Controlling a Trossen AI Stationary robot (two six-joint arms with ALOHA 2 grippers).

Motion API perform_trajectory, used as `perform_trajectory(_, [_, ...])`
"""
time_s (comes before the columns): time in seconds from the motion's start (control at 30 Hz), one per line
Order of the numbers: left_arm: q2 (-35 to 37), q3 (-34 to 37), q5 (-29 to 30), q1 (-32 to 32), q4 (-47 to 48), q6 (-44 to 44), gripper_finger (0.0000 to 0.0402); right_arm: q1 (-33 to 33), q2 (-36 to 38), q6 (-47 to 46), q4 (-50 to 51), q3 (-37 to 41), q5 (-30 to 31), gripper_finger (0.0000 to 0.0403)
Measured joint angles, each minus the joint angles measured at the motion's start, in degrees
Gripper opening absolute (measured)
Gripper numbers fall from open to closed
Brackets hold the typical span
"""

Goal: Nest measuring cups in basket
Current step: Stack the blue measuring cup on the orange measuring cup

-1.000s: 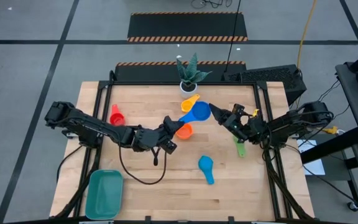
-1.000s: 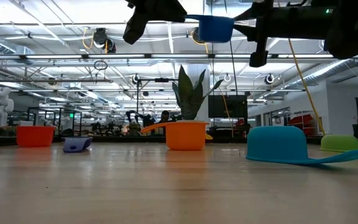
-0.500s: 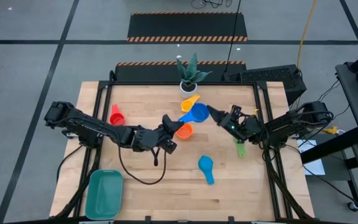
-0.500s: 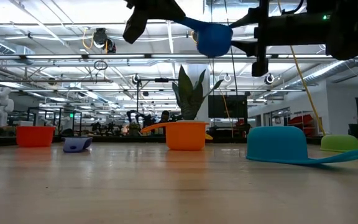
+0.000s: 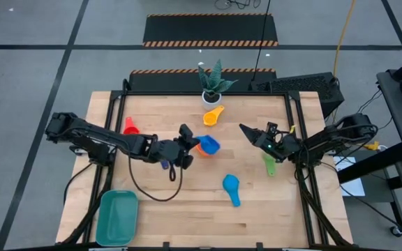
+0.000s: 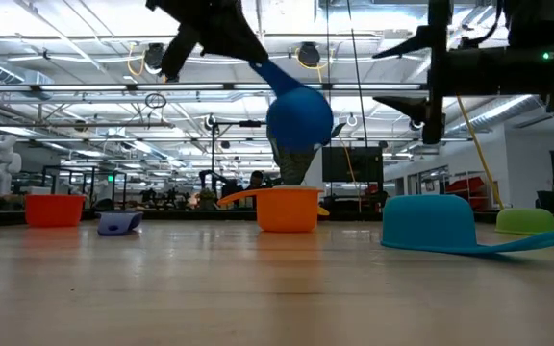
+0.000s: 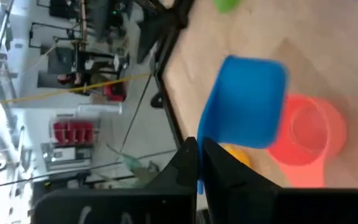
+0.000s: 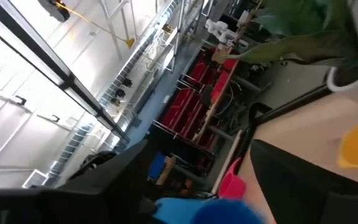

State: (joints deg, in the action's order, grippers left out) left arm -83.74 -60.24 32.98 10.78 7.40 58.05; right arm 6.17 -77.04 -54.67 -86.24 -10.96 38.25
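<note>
Blue cup (image 5: 210, 145) hangs in the air near the middle of the high view, its handle pinched between the shut fingers of the left gripper (image 5: 186, 143). In the low view that cup (image 6: 299, 117) sits tilted at upper centre, clear of the table (image 6: 258, 288), directly above the orange cup (image 6: 288, 209). From above, the orange cup (image 5: 202, 148) shows only as a rim just left of and under the blue one. The left wrist view has the blue cup (image 7: 246, 103) beside the orange cup (image 7: 309, 132), with the dark fingers (image 7: 188, 163) closed together on the blue handle.

The right gripper (image 5: 248, 132) is right of centre in the high view, fingers spread apart and holding nothing, a little apart from the blue cup. In the low view it (image 6: 412, 72) is at the upper right, above the table.

Other cups rest on the table: red (image 5: 130, 125) at centre left, yellow (image 5: 213, 115) above centre, just below the plant (image 5: 213, 82), green (image 5: 269, 164) to the right under the right arm, light blue (image 5: 231, 187) upside down at lower centre, and a navy one (image 5: 165, 164) mostly hidden under the left arm. The basket (image 5: 116, 217) lies at the lower left corner of the table, well apart from every cup.
</note>
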Motion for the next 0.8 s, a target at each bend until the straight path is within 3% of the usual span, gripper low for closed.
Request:
perform_trajectory(0.23, [2.43,6.0,-4.63,-2.2,0.04,-1.06,0.0005,0.39,0.18,0.33,0.37,2.83,-1.05,0.0283])
perform_trajectory(0.57, [2.48,14.44,-6.74,-6.9,-17.02,1.01,0.0005,2.21,0.18,4.84,0.77,3.06,-1.08,0.0283])
perform_trajectory(0.8, [2.48,17.63,-10.38,-9.45,-17.78,-0.47,0.0005,2.21,0.18,5.02,0.77,3.06,-1.06,0.0283])
